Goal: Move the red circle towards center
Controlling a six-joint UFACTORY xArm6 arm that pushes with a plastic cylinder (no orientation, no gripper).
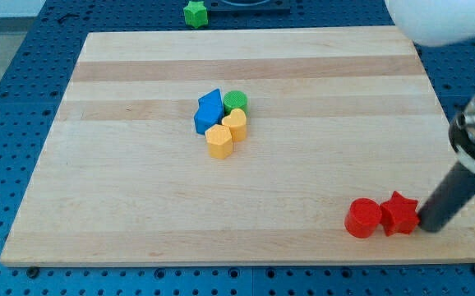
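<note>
The red circle [362,219] lies near the board's bottom right corner. A red star [399,214] touches it on its right side. My tip [429,229] is at the lower end of the dark rod, just right of the red star and touching or almost touching it. The rod slants up to the view's right. The board's middle lies far to the upper left of the red circle.
A cluster sits near the board's middle: a blue block [209,112], a green circle [236,101], a yellow heart [235,124] and a yellow hexagon [219,141]. A green star [195,13] lies off the wooden board [122,205] at the view's top.
</note>
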